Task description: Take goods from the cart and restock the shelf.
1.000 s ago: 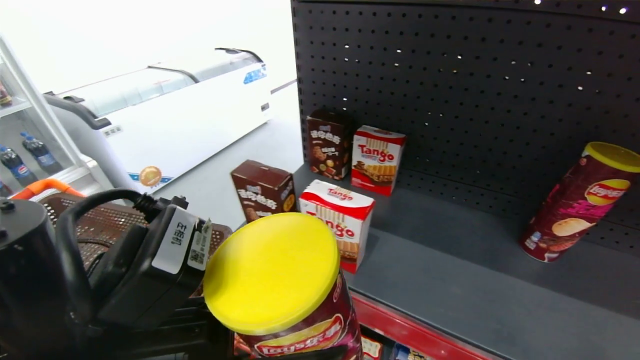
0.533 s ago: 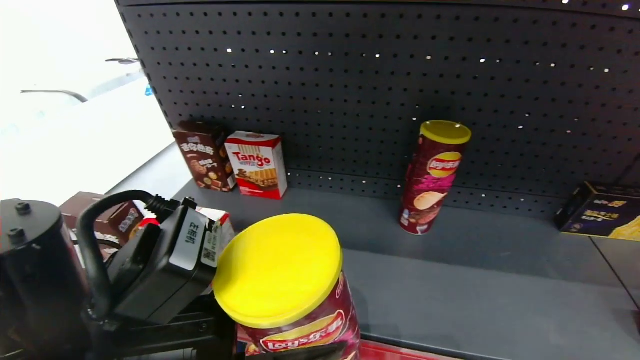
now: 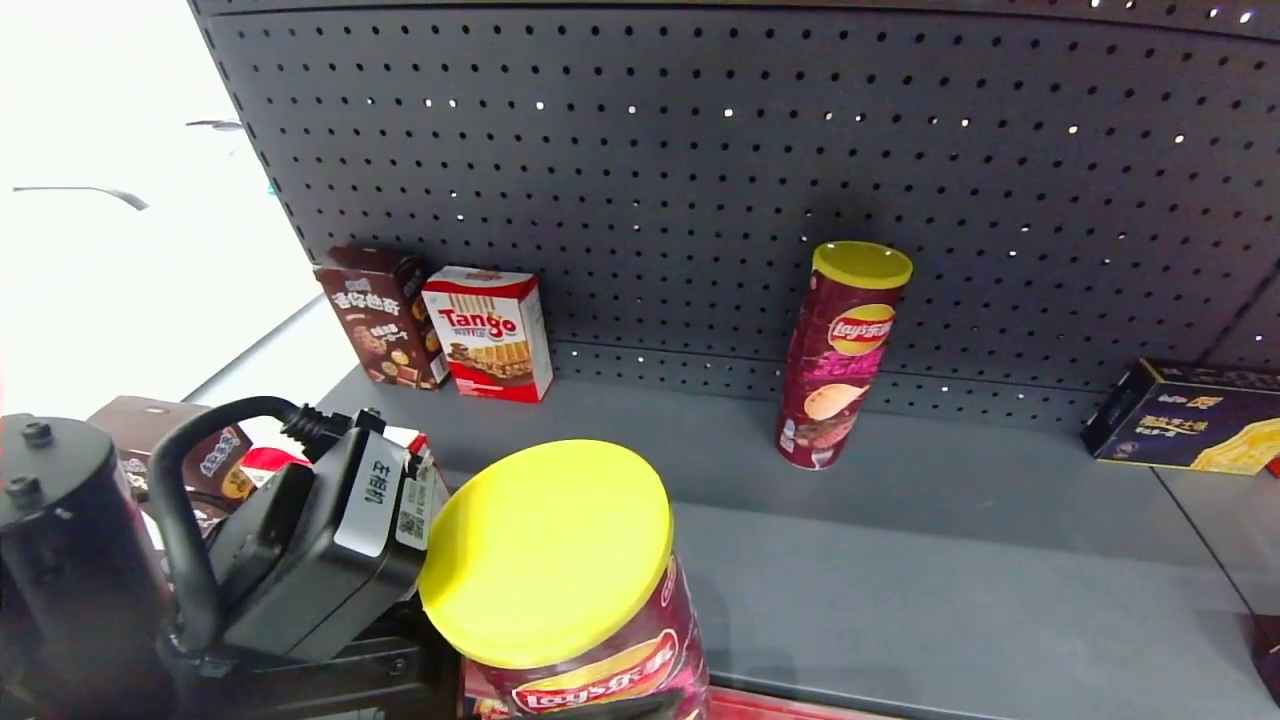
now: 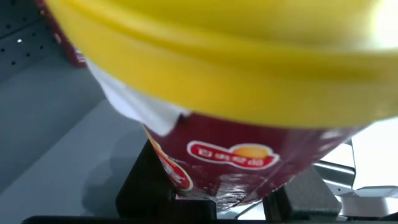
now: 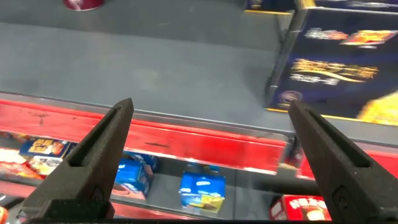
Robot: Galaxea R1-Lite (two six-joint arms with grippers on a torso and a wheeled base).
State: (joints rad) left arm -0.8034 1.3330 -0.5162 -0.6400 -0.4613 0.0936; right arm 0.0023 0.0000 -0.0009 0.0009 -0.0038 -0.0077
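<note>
Grey shelf (image 3: 900, 560), chips can (image 3: 840, 355), snack boxes (image 3: 487, 333)

Your left arm (image 3: 70, 590) is black all over: a round joint cap (image 3: 60, 462) with two bolt heads (image 3: 37, 433) on top, and beside it a boxy wrist module (image 3: 300, 565). A thick black cable (image 3: 185, 450) with a ribbed sleeve at one end loops between them. The module carries a white label (image 3: 366, 495) with dark print and a small QR sticker (image 3: 412, 512). Your left gripper (image 4: 221, 205) shows a black finger (image 4: 146, 190) and a grey metal block (image 4: 311, 193). Your right gripper (image 5: 210, 106) has two matte black, wedge-shaped fingers (image 5: 87, 162), tapering to blunt tips.
</note>
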